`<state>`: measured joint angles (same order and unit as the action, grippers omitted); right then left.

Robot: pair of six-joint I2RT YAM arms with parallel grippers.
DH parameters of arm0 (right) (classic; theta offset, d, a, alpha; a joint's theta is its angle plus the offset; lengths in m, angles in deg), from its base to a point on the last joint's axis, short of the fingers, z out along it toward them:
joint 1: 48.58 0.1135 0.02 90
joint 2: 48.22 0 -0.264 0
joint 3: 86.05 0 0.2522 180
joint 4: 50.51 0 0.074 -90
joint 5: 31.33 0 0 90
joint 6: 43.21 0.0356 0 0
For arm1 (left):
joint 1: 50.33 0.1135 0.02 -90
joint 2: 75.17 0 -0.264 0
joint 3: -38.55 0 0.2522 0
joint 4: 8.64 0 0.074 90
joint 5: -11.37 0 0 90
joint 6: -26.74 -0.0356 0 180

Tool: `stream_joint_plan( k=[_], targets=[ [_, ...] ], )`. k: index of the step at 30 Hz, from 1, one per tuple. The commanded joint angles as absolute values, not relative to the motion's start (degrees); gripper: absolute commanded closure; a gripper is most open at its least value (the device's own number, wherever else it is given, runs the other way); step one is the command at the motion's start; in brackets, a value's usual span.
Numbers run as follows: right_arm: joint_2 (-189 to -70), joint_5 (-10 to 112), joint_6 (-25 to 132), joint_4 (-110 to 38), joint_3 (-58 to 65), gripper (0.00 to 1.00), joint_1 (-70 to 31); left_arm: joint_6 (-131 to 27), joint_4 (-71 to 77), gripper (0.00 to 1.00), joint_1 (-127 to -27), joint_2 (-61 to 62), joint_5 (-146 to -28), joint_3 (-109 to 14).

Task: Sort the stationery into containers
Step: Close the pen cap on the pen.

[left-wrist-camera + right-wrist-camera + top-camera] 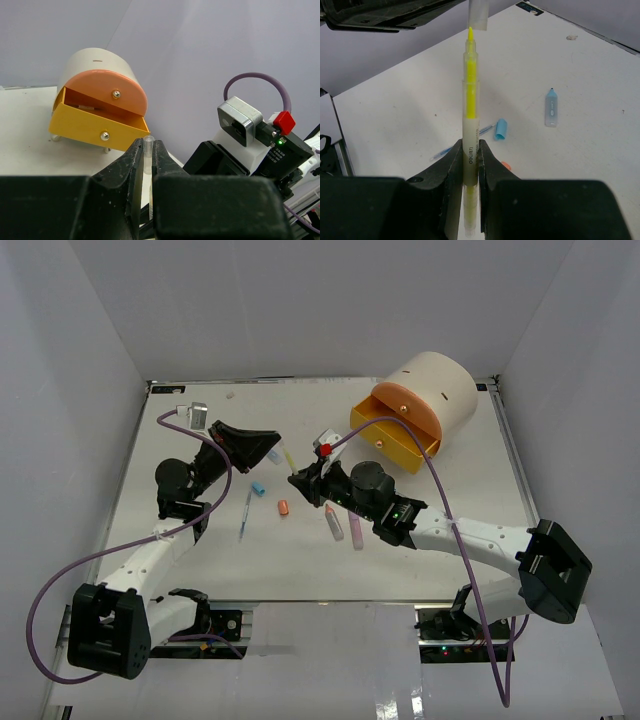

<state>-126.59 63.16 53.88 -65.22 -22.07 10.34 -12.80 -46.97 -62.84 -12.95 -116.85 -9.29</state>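
Note:
My right gripper [470,147] is shut on a yellow highlighter [470,100], whose bare tip points toward the left gripper. My left gripper [148,146] is shut on a clear cap [148,152]. In the right wrist view the cap [479,15] hangs just past the tip, slightly to its right. In the top view both grippers, left [270,448] and right [298,478], meet mid-table. The cream cylinder [440,380] lies at the back right. Its yellow drawer [395,440] is pulled open and its orange drawer [405,403] is shut.
On the table below lie a blue cap [257,487], an orange cap [283,507], a thin blue pen [245,515], an orange-pink marker [334,524] and a purple marker [355,530]. A pale blue uncapped marker [550,107] lies farther off. White walls enclose the table.

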Motion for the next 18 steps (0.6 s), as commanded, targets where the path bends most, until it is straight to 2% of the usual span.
stream_joint_plan(
  k=[1,18],
  targets=[
    [-127.0,63.8,53.9,-68.0,-19.6,0.92,10.6,-12.1,-48.8,1.0,-63.1,-13.0,-117.7,-8.5],
    [-126.6,63.6,54.2,-68.1,-20.8,0.92,10.6,-11.2,-47.9,1.0,-63.1,-13.1,-117.0,-8.7]
  ],
)
